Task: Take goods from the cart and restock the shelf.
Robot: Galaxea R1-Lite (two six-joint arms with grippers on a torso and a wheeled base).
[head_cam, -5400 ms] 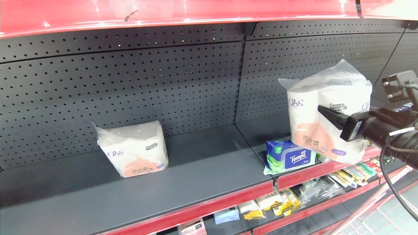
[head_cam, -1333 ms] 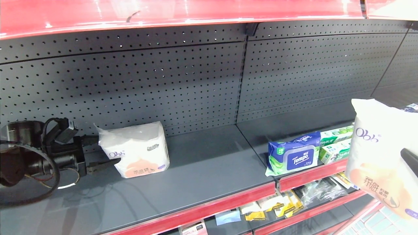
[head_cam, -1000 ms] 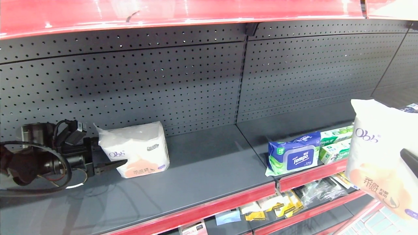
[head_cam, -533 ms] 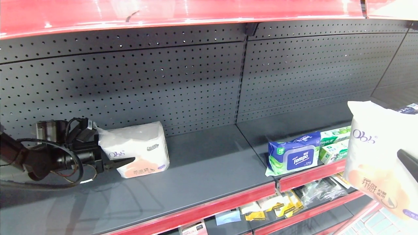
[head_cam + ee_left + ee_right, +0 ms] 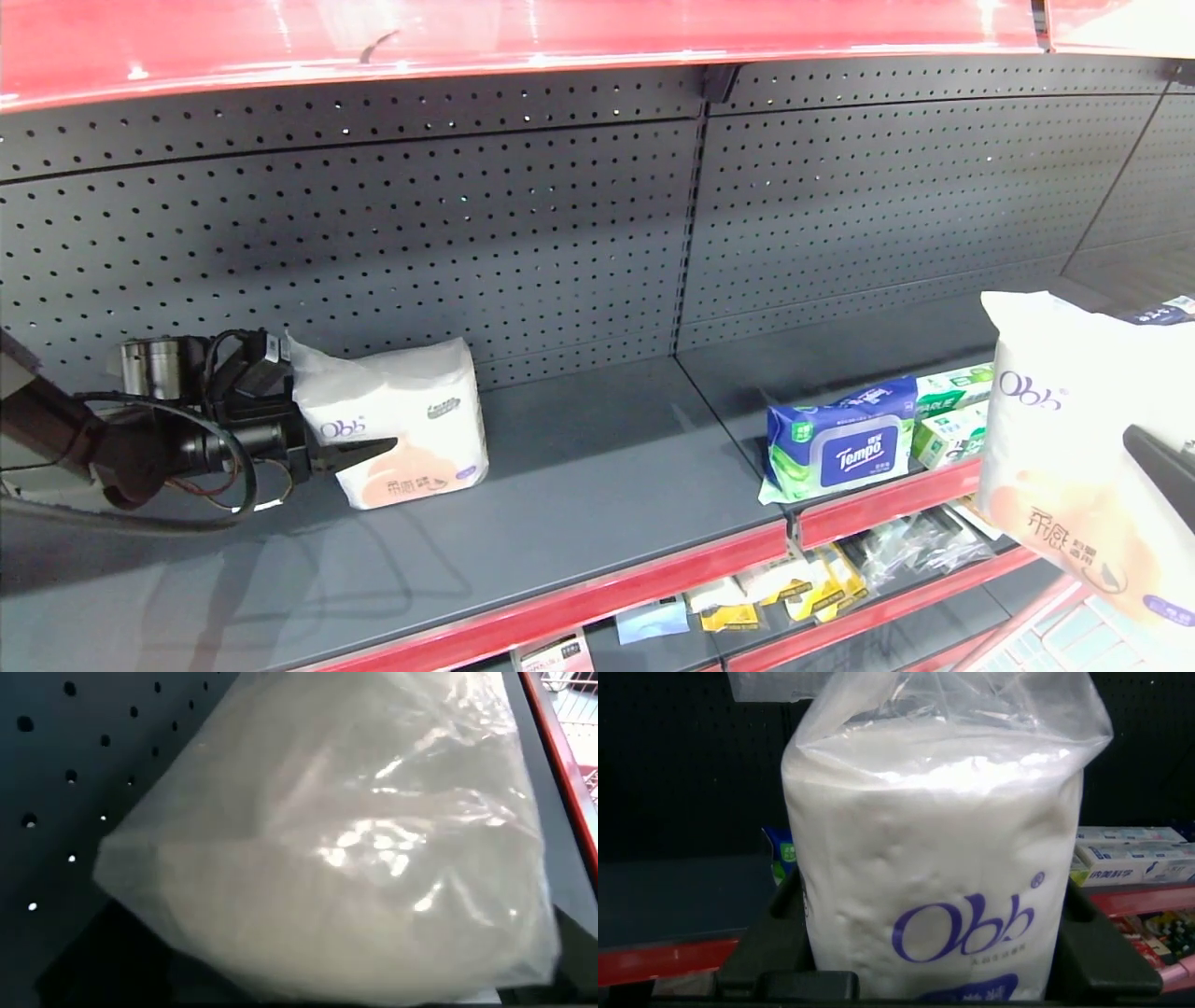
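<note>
Purple logo lettering stands on the shelved tissue pack (image 5: 397, 425), left of centre, and on the second tissue pack (image 5: 1064, 439) at the right edge. White lettering marks the blue wipes pack (image 5: 836, 450). Finer print is illegible.

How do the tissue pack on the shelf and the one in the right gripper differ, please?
The shelf pack stands on the grey shelf; the held pack hangs in the air in front of it. The held pack is clamped in the right gripper; the shelf pack has the left gripper at its side. Both are white, plastic-wrapped, with the same design.
</note>
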